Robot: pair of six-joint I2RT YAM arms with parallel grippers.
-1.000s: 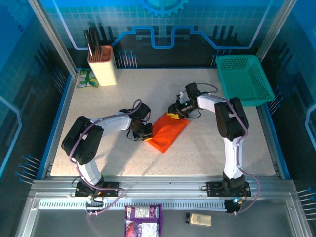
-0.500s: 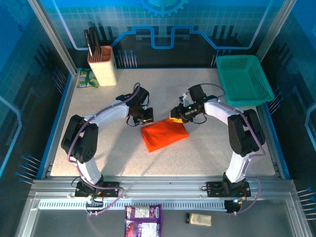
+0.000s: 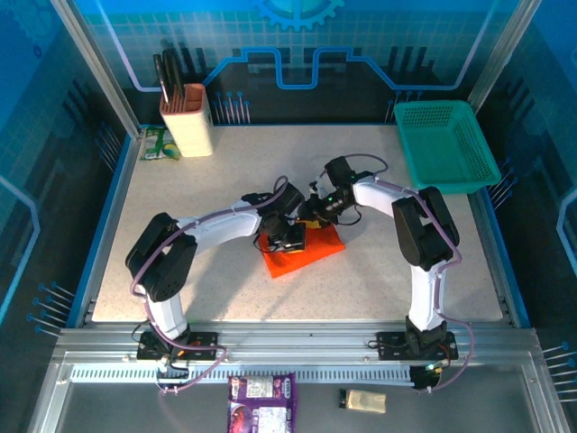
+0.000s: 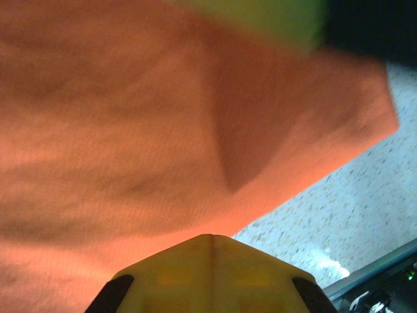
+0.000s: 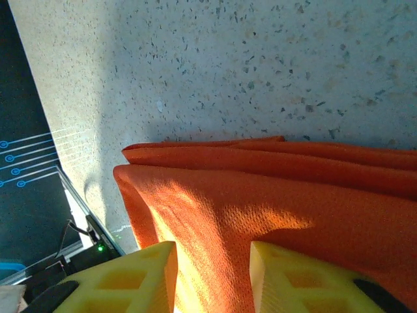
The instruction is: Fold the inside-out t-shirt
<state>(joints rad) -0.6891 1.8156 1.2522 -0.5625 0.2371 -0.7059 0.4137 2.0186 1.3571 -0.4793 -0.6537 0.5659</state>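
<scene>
The inside-out t-shirt [image 3: 311, 253] lies as a small, folded, bright orange bundle at the table's middle. My left gripper [image 3: 290, 236] sits on top of its left half, with the yellow fingers pressed together, and the cloth [image 4: 130, 130] lies right under the tips [image 4: 212, 236]. My right gripper [image 3: 315, 213] is at the bundle's far edge. In the right wrist view, a thick fold of the orange layers [image 5: 273, 202] bulges up between its two yellow fingers [image 5: 150, 267], and the gripper [image 5: 212, 251] is part open around the cloth.
A teal mesh basket [image 3: 446, 144] stands at the back right corner. A beige holder with dark handles [image 3: 187, 117] and a green packet [image 3: 158, 142] are at the back left. Speckled table [image 3: 388, 271] surrounds the bundle. Packets [image 3: 261, 401] lie beyond the front rail.
My left gripper has swung right and nearer, from the bundle's back left corner onto its top. The right gripper has shifted slightly left along the far edge. The bundle has stayed put.
</scene>
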